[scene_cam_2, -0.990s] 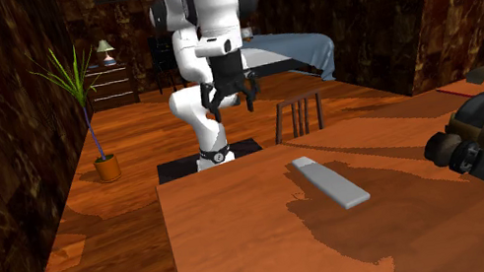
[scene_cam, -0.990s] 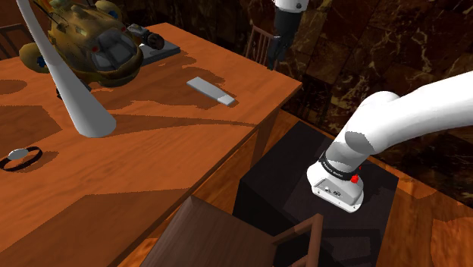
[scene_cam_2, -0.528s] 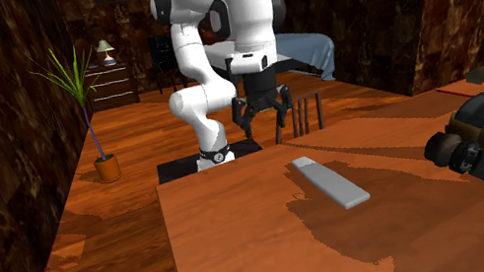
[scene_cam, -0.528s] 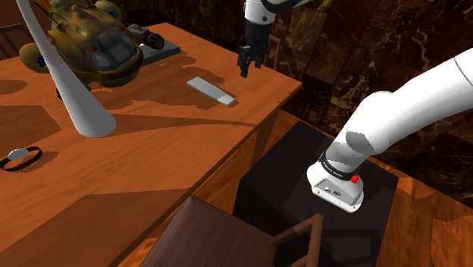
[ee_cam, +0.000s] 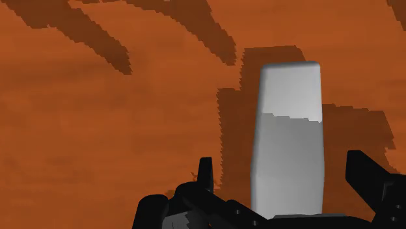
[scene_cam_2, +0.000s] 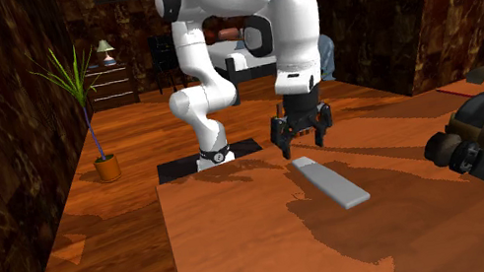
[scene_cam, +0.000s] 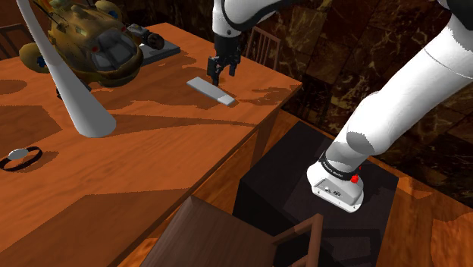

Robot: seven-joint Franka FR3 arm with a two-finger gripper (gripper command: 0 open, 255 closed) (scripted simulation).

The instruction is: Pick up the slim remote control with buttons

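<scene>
The plain grey remote point(scene_cam: 211, 90) lies flat on the wooden table point(scene_cam: 151, 159), upper centre of the shoulder view. The gripper point(scene_cam: 222, 72) hovers above one end, fingers spread; the wrist view shows the remote between them, untouched. A toy helicopter point(scene_cam: 91, 42) sits upper left.

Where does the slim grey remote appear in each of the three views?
Shoulder view: the remote lies on the table, upper middle, just under the gripper.
Second exterior view: right of centre, in front of the gripper.
Wrist view: upright between the open gripper's fingers, not clasped.
Shared landmark: the black gripper above the remote's end.
</scene>
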